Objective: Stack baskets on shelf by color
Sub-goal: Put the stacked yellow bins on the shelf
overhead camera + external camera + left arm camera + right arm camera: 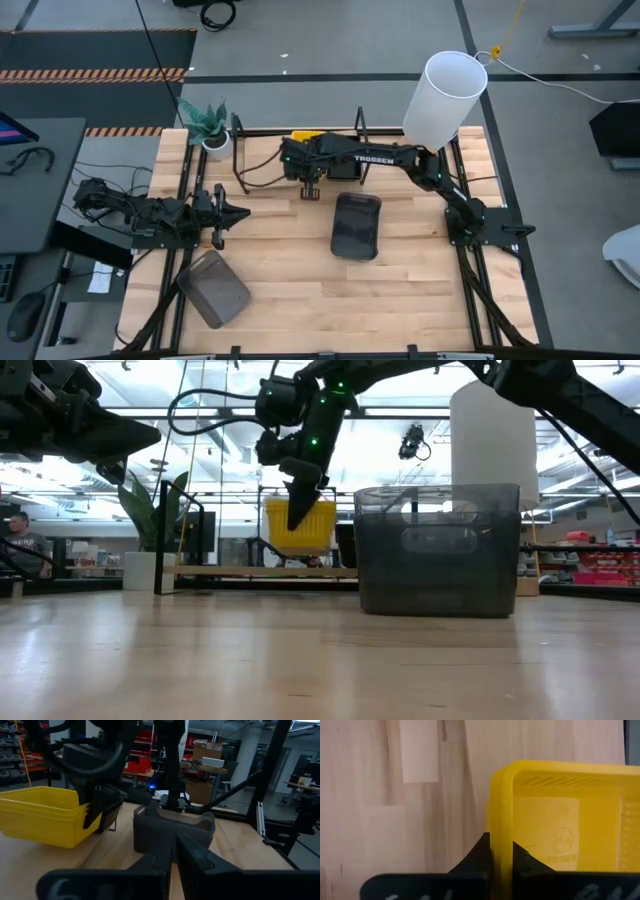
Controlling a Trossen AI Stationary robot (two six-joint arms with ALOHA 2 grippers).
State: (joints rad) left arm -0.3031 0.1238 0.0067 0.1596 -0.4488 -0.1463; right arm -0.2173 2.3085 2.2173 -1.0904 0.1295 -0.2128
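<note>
Right pincer (501,851): clamped on the yellow basket (560,820) rim, lifted near the shelf (262,132).
Left pincer (240,212): closed, empty, over the worktop (300,290).
Handling: likely light, stiff, slick plastic; rim suits gripping.
Grey baskets (356,225): on worktop.

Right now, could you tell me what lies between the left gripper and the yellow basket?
In the high view, wooden table, a black metal frame and the right arm's cables separate the left gripper from the yellow basket, which the right gripper holds.
</note>
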